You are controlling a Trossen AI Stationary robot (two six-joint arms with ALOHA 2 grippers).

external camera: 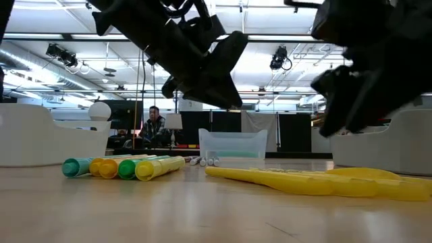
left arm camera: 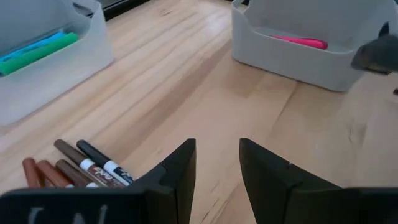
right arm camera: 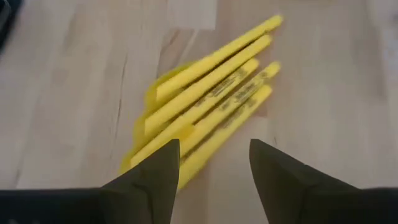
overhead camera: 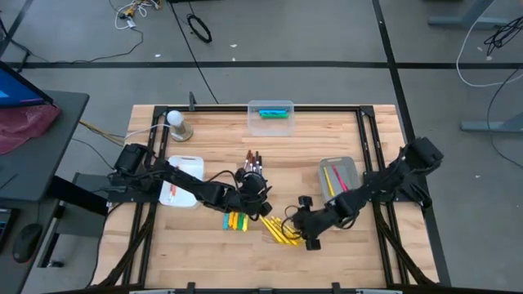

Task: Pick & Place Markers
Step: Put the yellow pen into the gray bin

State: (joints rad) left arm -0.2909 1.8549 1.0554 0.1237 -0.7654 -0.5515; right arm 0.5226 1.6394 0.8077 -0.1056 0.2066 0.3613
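Observation:
A heap of slim yellow markers [right arm camera: 211,99] lies flat on the wooden table [overhead camera: 204,253], near its front middle [overhead camera: 282,231]. My right gripper [right arm camera: 214,146] hangs open just above the heap's near end, clear of it in the low view [external camera: 364,88]. Several chunky green and yellow markers [overhead camera: 235,220] lie side by side to the left of the heap. Thin markers with brown and black caps [left arm camera: 81,168] lie at mid-table. My left gripper [left arm camera: 217,146] stands open beside them, over bare wood, with nothing between its fingers.
A clear bin [overhead camera: 270,117] at the far edge holds blue and green markers. A grey bin [overhead camera: 337,175] at the right holds pink and yellow ones. A white bin [overhead camera: 181,181] sits under the left arm. A white ball on a stand [overhead camera: 178,124] stands at far left.

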